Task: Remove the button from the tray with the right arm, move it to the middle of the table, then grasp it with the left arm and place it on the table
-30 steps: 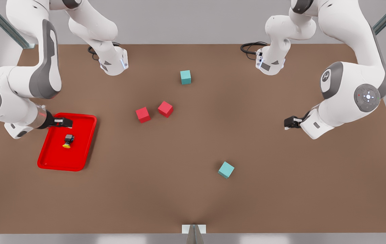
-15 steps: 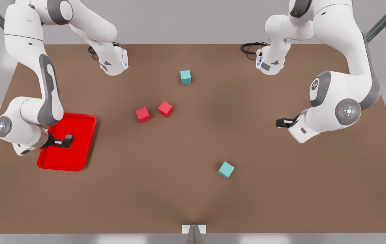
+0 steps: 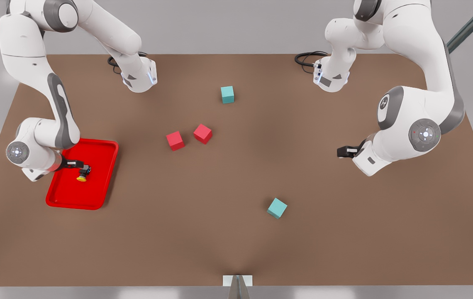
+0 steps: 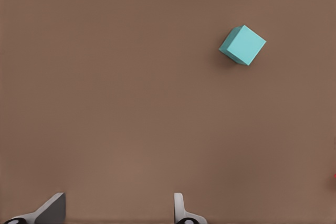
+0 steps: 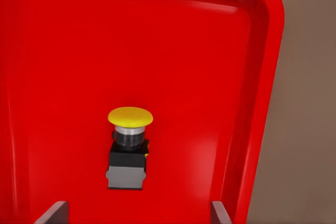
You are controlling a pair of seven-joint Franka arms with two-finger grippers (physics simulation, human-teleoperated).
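The button (image 3: 82, 175) is seen lying on its side inside the tray (image 3: 66, 198), its yellow cap pointing toward the near edge of the table (image 3: 203, 232) and its black body toward the far side. In the right wrist view the button (image 5: 128, 148) is framed between two fingertips (image 5: 52, 213) that are held apart, one on each side of the black body and not yet touching it; this spacing is judged to be kept so that the boxy body, rather than the round cap, can be clamped on its flat faces. The right gripper (image 3: 79, 166) is found low over the tray at the front view's left, just at the button, so the grasp is judged not yet made. The tray is placed near the left edge of the table, well apart from the middle. The left gripper (image 3: 342, 152) is held waiting over bare table at the front view's right, its fingers (image 4: 181, 211) spread apart with nothing between them. Two red cubes (image 3: 175, 140) are seen near the middle, one teal cube (image 3: 227, 94) farther back, and another teal cube (image 3: 276, 208) nearer the front.
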